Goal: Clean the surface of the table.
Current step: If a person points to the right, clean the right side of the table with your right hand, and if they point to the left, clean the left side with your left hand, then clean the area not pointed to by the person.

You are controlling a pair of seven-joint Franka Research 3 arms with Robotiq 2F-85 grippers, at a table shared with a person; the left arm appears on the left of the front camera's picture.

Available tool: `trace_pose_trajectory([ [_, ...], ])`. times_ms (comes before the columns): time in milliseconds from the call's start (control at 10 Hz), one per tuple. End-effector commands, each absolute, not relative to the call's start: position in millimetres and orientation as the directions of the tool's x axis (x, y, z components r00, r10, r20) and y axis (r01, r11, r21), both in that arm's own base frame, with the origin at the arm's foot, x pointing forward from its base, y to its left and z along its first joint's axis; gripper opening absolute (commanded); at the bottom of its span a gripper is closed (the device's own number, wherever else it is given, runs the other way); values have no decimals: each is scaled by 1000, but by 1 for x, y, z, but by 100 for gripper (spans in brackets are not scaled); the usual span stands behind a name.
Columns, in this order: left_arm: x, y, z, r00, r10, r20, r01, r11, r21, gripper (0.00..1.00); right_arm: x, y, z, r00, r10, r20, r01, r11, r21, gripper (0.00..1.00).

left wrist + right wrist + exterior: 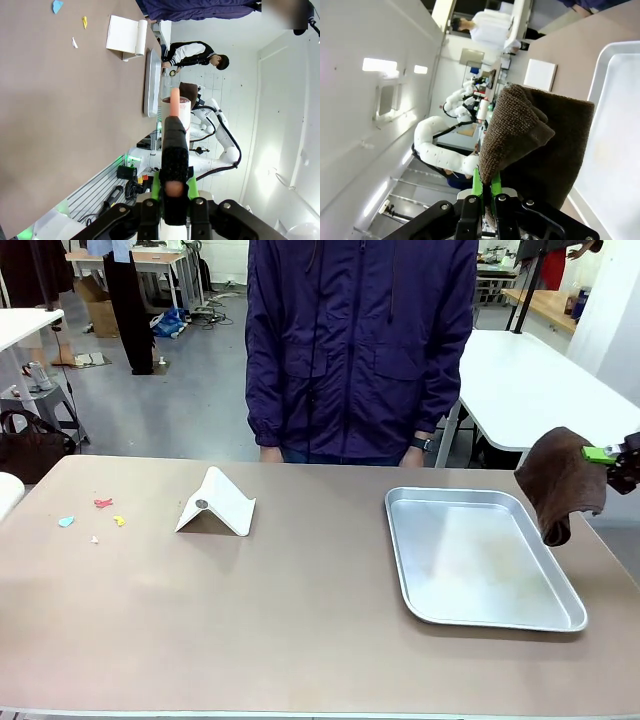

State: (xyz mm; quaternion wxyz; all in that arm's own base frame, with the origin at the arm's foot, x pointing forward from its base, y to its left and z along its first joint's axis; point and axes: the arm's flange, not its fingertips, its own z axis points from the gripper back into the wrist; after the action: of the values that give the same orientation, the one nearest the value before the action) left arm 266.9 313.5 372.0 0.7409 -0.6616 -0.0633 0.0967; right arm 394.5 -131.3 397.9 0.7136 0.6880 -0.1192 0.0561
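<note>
Right fingers (pixel 476 184) pinched shut on brown cloth (pixel 560 480), left fingers (pixel 156 189) clamped on black tool (pixel 175 135); risk: coloured scraps (pixel 103 503) swept off table (pixel 300 640) edge by careless wipe.

Bare table (pixel 300 640) between white stand (pixel 218 502) and tray (pixel 480 560)

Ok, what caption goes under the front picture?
Right gripper holds a brown cloth near the tray; scraps litter the table.
</note>
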Motion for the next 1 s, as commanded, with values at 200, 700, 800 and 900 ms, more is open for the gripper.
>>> trace_pose_trajectory([
  [200,267,311,374,970,244,-22,-44,87,-995,0,395,-132,400,959,-83,272,-270,29,962,7],
  [700,267,311,374,970,244,-22,-44,87,-995,0,395,-132,400,959,-83,272,-270,29,962,7],
  [800,267,311,374,970,244,-22,-44,87,-995,0,395,-132,400,959,-83,272,-270,29,962,7],
  [900,267,311,374,970,244,-22,-44,87,-995,0,395,-132,400,959,-83,272,-270,29,962,7],
])
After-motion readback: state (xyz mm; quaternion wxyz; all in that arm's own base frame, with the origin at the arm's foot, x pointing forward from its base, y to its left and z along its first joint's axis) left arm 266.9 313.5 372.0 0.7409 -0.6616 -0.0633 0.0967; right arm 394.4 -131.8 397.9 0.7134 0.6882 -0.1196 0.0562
